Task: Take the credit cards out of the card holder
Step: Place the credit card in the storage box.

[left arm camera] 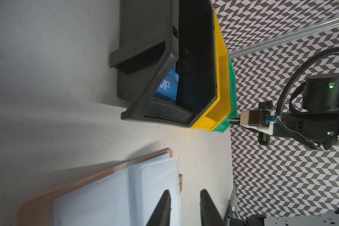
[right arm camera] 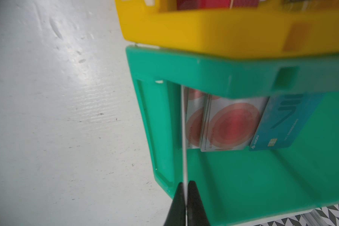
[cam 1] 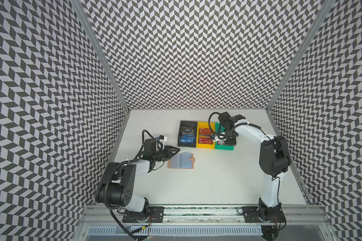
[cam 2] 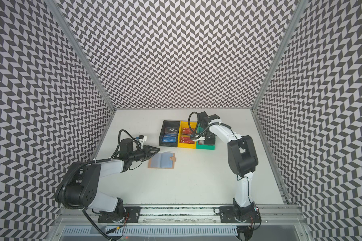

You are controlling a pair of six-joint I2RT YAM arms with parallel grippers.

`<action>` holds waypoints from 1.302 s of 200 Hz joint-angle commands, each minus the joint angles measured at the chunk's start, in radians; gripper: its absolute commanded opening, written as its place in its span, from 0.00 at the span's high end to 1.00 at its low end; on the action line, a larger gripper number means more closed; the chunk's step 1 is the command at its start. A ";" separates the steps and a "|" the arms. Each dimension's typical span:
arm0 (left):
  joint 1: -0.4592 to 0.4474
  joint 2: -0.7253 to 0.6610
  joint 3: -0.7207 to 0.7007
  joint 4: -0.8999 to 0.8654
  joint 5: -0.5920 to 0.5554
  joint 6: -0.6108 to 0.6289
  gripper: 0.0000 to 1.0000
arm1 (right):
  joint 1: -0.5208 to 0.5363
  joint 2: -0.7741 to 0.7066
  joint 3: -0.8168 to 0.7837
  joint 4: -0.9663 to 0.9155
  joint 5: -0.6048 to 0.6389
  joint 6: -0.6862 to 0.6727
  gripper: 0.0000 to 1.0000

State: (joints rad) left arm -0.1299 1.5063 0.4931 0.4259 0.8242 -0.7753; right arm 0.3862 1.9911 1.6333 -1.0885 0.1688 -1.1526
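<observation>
While the left fingers (left arm camera: 162, 207) hang parted and empty, the card holder (cam 1: 181, 160) lies open just by their tips, sleeves up, long axis crosswise on the worktop (cam 1: 217, 177). Further right, the black bin (cam 1: 179, 133) holds a blue card (cam 1: 186, 140) and a black card (cam 1: 188, 130), and the yellow bin (cam 1: 205, 146) holds red-orange cards (cam 1: 205, 131). Bent low over the green bin (right arm camera: 243, 185), the right fingers (right arm camera: 196, 203) pinch a pale card (right arm camera: 185, 137) edge-on beside red-circle cards (right arm camera: 233, 125) and a teal card (right arm camera: 282, 125).

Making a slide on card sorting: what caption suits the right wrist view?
Right gripper pinches a thin white-edged card edge-on over the green plastic bin, where red-circle cards and a teal card lie.
</observation>
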 commanded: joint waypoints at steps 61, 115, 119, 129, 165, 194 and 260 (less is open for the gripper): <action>0.005 0.003 0.025 0.013 0.000 0.013 0.72 | -0.004 0.051 0.043 0.042 -0.014 -0.015 0.88; 0.005 0.005 0.025 0.006 -0.010 0.019 0.72 | -0.012 0.053 0.064 0.062 -0.006 -0.007 0.68; 0.005 0.005 0.025 0.005 -0.011 0.020 0.72 | -0.013 0.052 0.066 0.063 -0.006 -0.007 0.62; 0.005 0.005 0.025 0.002 -0.016 0.025 0.72 | -0.015 0.047 0.068 0.061 -0.010 -0.008 0.55; 0.005 0.002 0.030 -0.022 -0.036 0.043 0.72 | -0.023 0.031 0.084 0.058 -0.029 0.004 0.53; 0.004 -0.007 0.058 -0.088 -0.080 0.089 0.71 | -0.056 -0.037 0.098 0.080 -0.133 0.028 0.52; 0.004 -0.029 0.080 -0.104 -0.089 0.102 0.71 | -0.155 -0.180 -0.074 0.382 -0.264 0.102 0.45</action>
State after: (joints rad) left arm -0.1299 1.5036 0.5709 0.3351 0.7456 -0.6918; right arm 0.2306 1.8175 1.6115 -0.8043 -0.0280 -1.0718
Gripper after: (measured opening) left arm 0.292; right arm 0.555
